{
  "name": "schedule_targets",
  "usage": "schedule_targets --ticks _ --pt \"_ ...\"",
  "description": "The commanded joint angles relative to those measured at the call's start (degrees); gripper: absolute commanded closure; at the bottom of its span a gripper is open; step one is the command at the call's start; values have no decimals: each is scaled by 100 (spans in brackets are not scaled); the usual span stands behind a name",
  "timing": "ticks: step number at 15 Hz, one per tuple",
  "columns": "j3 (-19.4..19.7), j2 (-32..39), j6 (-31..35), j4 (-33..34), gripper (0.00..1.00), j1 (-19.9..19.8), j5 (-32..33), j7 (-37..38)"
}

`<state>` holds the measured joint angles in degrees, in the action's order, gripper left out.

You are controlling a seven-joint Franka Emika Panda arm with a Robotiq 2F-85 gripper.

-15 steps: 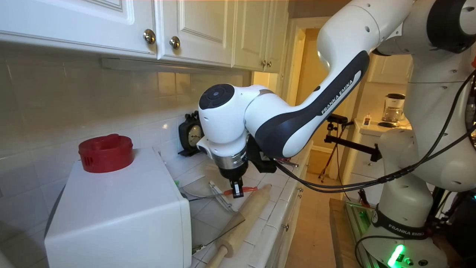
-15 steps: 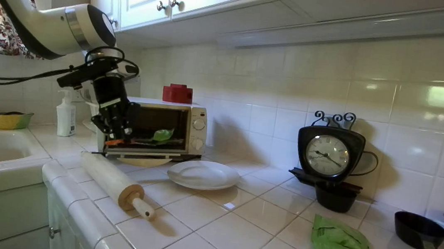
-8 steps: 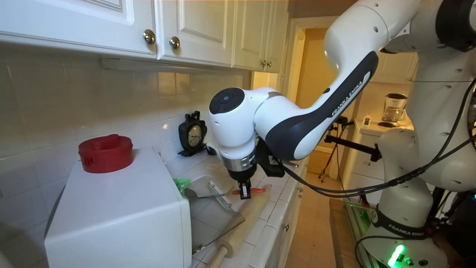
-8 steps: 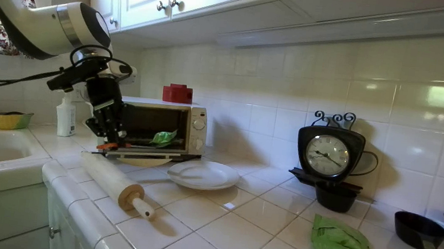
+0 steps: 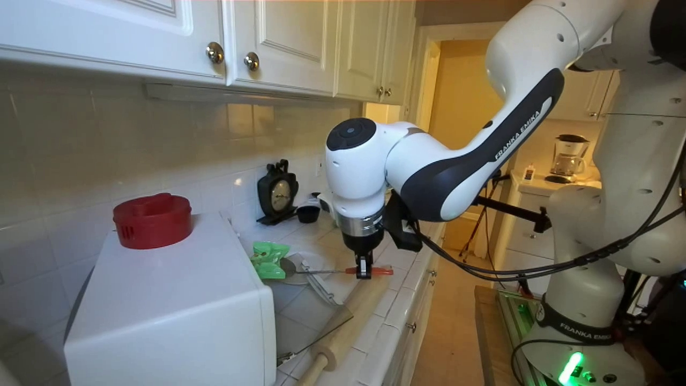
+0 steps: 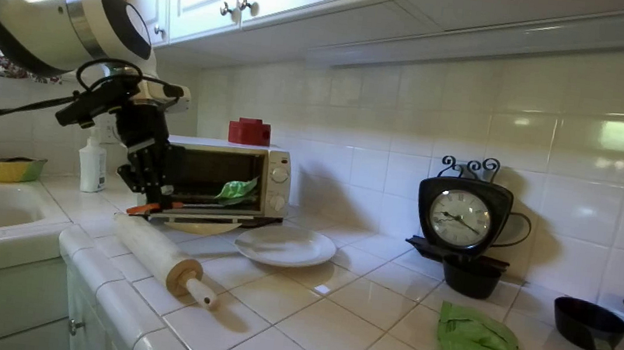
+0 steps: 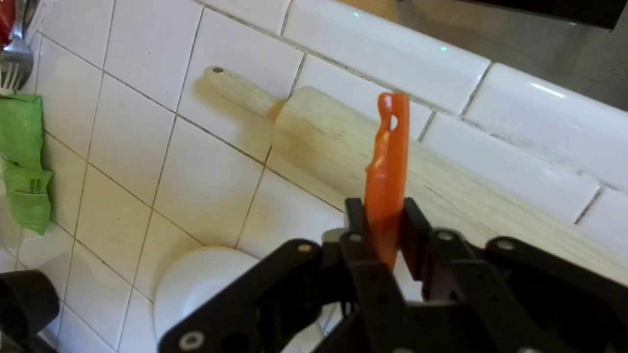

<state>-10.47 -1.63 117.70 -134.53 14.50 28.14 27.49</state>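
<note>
- In an exterior view, our gripper (image 5: pixel 364 273) pinches an orange-handled utensil (image 5: pixel 351 271) near the rolling pin (image 5: pixel 353 324), a green packet (image 5: pixel 268 259) at the utensil's head.
- In an exterior view, we see a white plate (image 6: pixel 286 246) beside the pin, apart from it.
- In the wrist view, the handle (image 7: pixel 390 157) crosses above the pin; we judge this carrying, the next move calling for a firm, level hold.

The gripper (image 5: pixel 364 273) pinches a red-handled kitchen tool (image 5: pixel 381 271), and a wooden rolling pin (image 5: pixel 358 323) lies below the gripper.
</note>
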Motion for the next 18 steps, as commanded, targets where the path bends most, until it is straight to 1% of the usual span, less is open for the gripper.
schedule_targets --ticks 1,13,18 --pt "18 -539 413 -517 95 -234 -300 15" --pt "163 -1558 469 -1239 95 -787 -886 -120" --pt "333 -1850 578 -1490 95 -1027 -998 -215"
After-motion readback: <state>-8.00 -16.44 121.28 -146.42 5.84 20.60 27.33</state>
